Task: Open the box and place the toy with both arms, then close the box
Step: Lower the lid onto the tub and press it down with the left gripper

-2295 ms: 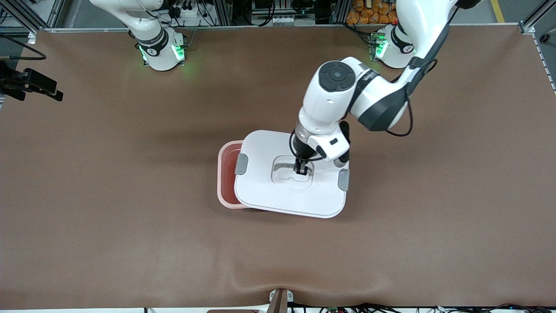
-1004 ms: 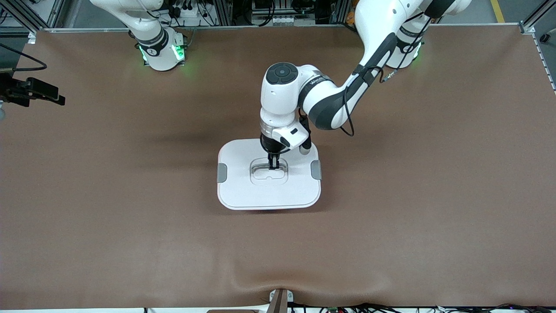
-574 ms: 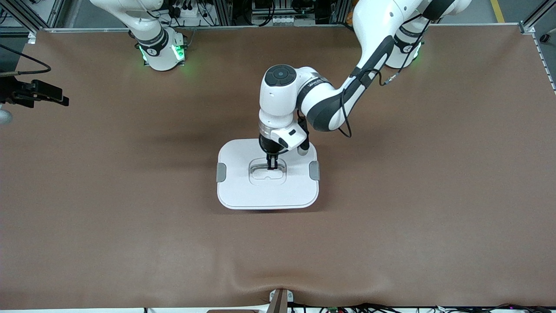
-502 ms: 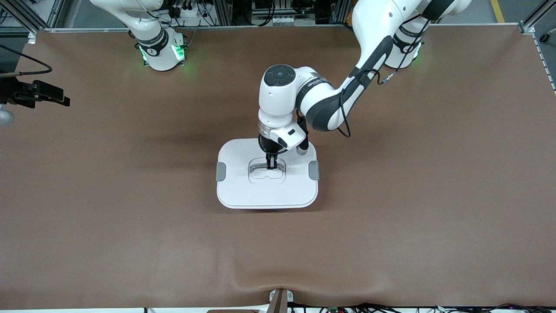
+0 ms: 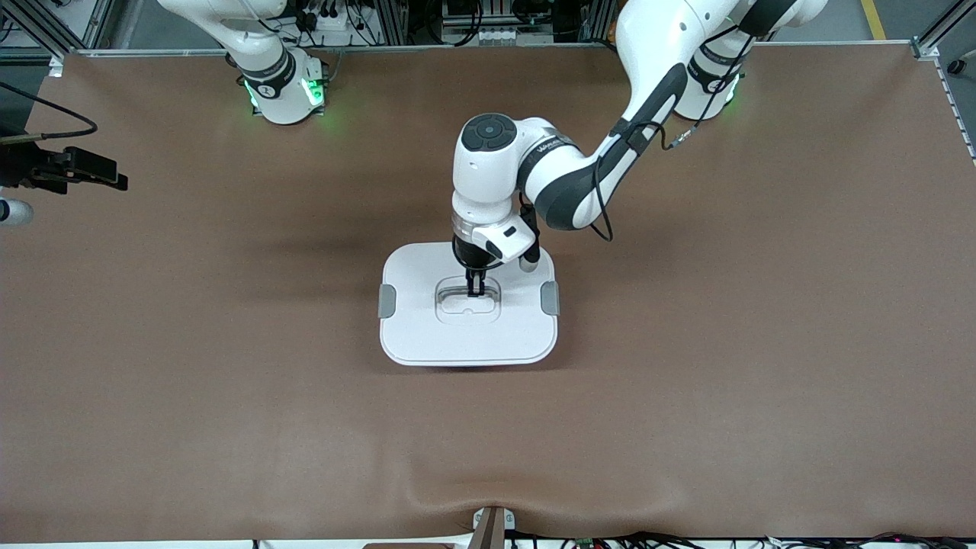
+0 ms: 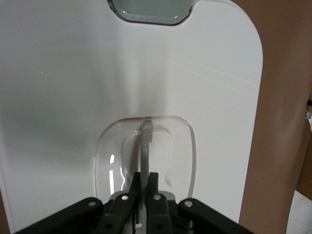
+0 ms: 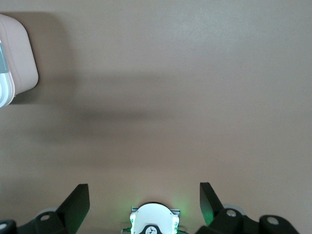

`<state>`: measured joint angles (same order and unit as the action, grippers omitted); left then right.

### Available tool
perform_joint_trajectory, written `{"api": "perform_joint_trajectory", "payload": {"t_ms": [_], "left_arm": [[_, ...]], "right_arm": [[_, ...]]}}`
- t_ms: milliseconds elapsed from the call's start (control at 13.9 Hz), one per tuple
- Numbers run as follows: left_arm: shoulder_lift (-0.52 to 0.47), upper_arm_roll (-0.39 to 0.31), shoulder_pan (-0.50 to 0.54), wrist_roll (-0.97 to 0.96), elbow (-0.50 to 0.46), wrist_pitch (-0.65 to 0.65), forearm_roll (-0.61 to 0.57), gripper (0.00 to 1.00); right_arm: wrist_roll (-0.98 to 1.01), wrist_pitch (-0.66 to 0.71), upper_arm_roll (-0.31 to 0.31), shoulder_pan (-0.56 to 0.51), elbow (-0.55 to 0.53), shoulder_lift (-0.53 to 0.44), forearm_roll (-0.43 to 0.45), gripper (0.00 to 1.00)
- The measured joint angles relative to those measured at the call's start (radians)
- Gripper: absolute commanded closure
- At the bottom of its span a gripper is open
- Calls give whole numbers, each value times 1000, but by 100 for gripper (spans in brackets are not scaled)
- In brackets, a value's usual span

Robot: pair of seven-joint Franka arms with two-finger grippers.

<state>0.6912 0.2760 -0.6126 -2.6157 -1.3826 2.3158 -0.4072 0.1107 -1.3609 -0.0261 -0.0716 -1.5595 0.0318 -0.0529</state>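
Brown table mat [image 5: 686,343], box [image 5: 468,332] mid-table, lid on. Left gripper [image 5: 475,288] clamped on lid handle [image 6: 145,146]. Right gripper [image 7: 144,200] waits over bare mat, jaws apart.

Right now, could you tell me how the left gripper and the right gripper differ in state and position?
The left gripper is shut on the handle in the lid's recess; the right gripper is open and holds nothing.
The left gripper is down at the middle of the box's lid; the right gripper waits over bare table toward the right arm's end, with the box only at the edge of its wrist view.
Both are black two-finger grippers.
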Motion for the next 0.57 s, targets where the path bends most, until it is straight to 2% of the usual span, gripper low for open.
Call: {"api": "perform_joint_trajectory", "payload": {"t_ms": [574], "left_arm": [[3, -4, -13, -26, -2, -3, -35, 100]], "right_arm": [[1, 0, 4, 0, -2, 6, -1, 0]]}}
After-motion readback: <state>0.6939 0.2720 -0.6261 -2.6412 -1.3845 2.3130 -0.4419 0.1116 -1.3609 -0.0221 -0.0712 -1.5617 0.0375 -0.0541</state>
